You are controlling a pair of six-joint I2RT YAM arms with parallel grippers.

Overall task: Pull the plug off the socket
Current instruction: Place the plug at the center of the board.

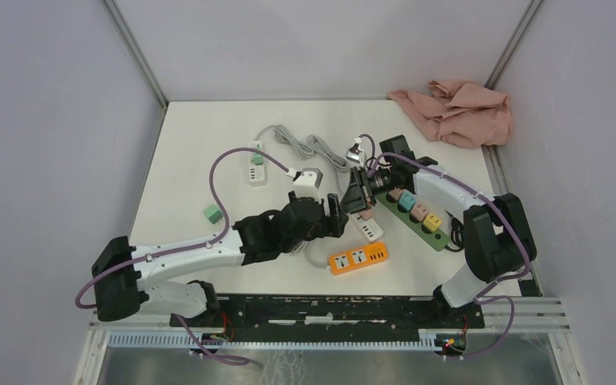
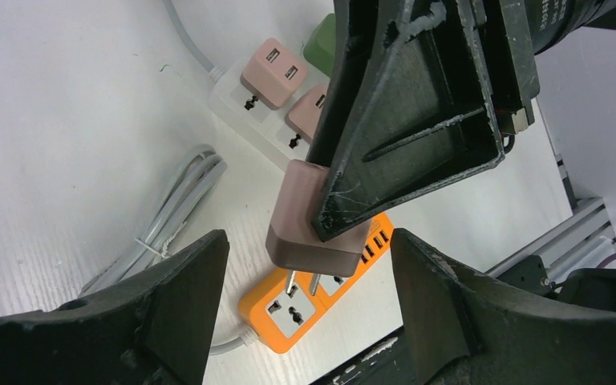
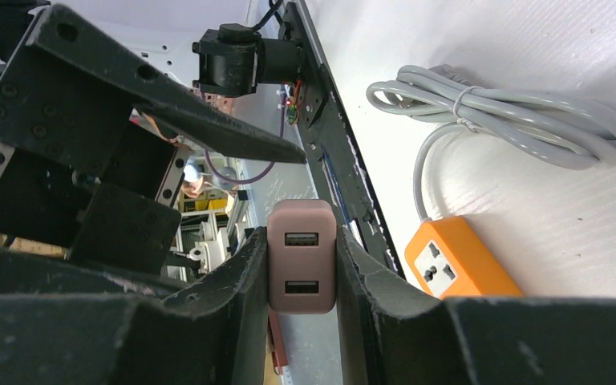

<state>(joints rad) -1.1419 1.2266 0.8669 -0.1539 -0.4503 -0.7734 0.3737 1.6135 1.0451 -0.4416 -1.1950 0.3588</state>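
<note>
Plug (image 3: 301,261): free of any socket, prongs bare, hanging in the air well above and behind the orange strip (image 2: 289,314).
Right hand (image 1: 359,207): pinching the plug by its two sides, USB face toward its wrist.
Left hand (image 2: 309,257): spread, one finger on either side of the plug, touching neither the plug nor the right hand.
Risk, crowding: if the left hand shuts here, it probably strikes the right fingers too — a knock could twist the plug out of the pinch.
Risk, drop: a slip would send the prongs onto the strip or the counter (image 2: 64,120).
Risk, handover: right hand letting go before the left has a firm hold — the plug falls.
</note>
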